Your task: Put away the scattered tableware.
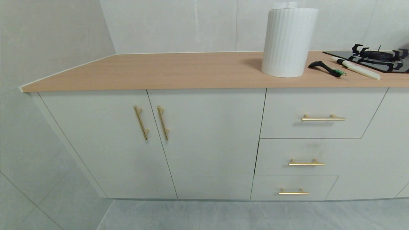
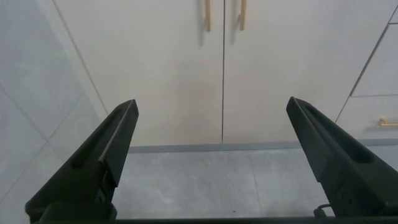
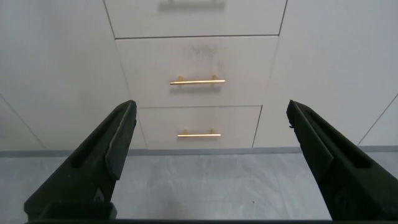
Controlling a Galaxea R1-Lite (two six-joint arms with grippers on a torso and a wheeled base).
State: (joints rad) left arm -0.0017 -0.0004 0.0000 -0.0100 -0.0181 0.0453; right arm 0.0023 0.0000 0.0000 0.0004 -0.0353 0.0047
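Note:
On the wooden countertop point(image 1: 159, 70) at the right lie a black-handled utensil with a green tip point(image 1: 326, 68) and a cream-handled knife point(image 1: 356, 68), beside a tall white ribbed container point(image 1: 289, 41). My left gripper point(image 2: 211, 115) is open and hangs low in front of the double cabinet doors point(image 2: 224, 68), with nothing between its fingers. My right gripper point(image 3: 211, 115) is open too, low before the stack of drawers point(image 3: 199, 62), holding nothing.
A black stove burner point(image 1: 378, 57) sits at the counter's far right. Below are two cabinet doors with gold handles point(image 1: 151, 123) and three drawers with gold handles point(image 1: 322, 118). Grey tiled floor point(image 1: 223, 214) lies in front; a wall closes the left side.

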